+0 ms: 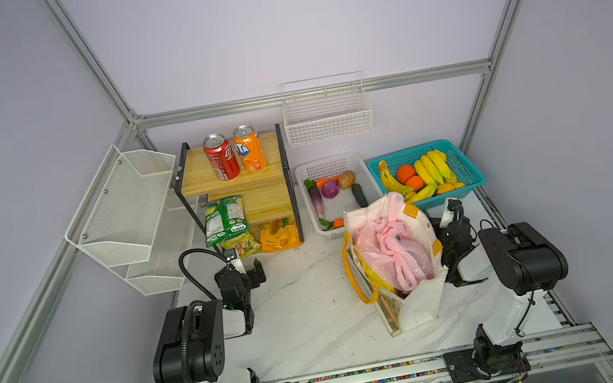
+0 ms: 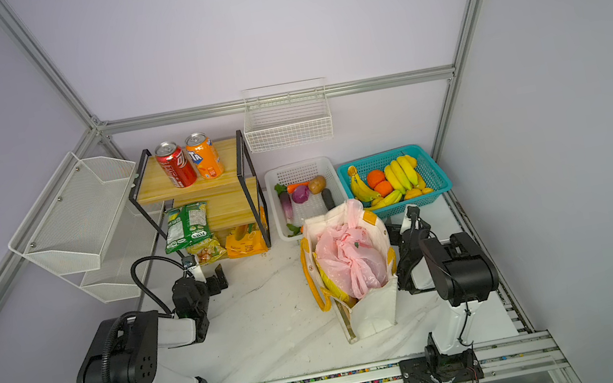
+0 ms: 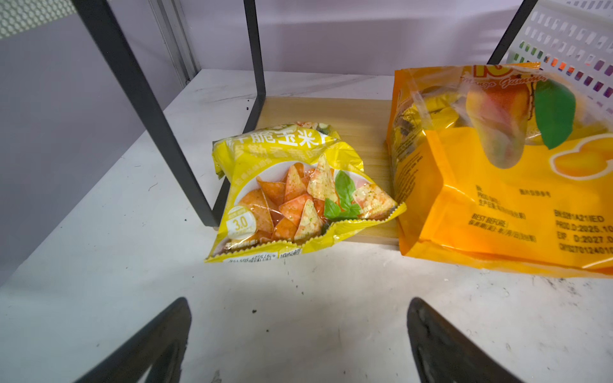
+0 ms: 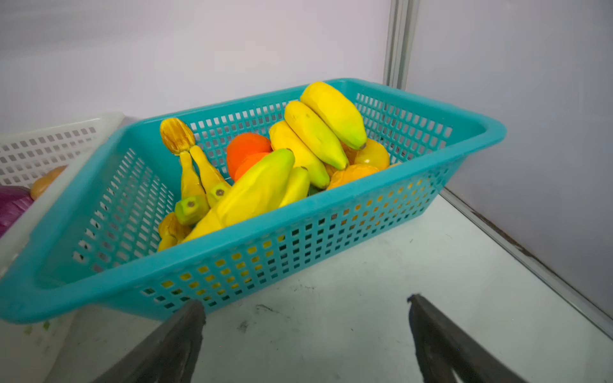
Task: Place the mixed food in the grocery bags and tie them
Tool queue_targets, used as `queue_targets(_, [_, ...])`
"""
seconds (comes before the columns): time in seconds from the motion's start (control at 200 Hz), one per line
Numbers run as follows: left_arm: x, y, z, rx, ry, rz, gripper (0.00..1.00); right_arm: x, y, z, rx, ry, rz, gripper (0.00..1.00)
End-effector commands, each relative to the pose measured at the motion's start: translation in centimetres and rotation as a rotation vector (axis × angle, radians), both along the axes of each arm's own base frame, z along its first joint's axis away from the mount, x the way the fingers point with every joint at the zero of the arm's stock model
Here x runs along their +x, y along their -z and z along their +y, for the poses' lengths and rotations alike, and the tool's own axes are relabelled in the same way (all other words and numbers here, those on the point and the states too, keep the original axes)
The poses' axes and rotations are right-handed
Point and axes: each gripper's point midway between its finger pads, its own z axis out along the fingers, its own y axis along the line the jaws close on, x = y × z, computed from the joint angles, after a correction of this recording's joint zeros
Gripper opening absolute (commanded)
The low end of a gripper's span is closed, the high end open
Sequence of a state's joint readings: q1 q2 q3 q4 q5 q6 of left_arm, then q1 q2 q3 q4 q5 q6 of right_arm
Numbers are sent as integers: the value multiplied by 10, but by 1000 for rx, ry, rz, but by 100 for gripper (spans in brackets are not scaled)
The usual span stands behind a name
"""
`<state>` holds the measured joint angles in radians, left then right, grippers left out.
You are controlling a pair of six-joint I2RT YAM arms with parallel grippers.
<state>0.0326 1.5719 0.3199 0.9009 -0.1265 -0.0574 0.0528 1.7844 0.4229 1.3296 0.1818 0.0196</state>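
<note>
The red soda can (image 1: 221,157) stands on the top board of the wooden shelf (image 1: 252,178). A yellow chip packet (image 3: 298,192) lies at the shelf's foot, just ahead of my open left gripper (image 3: 298,308), which holds nothing. The purple onion (image 1: 330,189) and the eggplant (image 1: 316,200) lie in the white basket (image 1: 311,217). The pink bag (image 1: 392,247) sits bunched inside the cream tote (image 1: 420,304), which stands open on the table. My right gripper (image 4: 305,305) is open and empty, beside the tote and facing the teal basket (image 4: 298,238).
An orange soda can (image 1: 249,149) stands beside the red one. A green chip bag (image 1: 224,219) and an orange gummy bag (image 3: 497,199) rest at the shelf. Bananas (image 4: 318,132) fill the teal basket. A white mesh rack (image 1: 123,214) hangs at the left and a wire basket (image 1: 326,113) on the back wall.
</note>
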Motion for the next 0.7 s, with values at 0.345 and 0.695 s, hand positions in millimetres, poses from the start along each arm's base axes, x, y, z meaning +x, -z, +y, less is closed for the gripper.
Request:
queue_targets(0.345, [20,-33,-2,33,35,-100,100,10,-20,15,-55,-29,-52,97])
queue_targets(0.695, [20,-32,-2,32,36,-97,100,10,-20,15,-54,-29,-49,97])
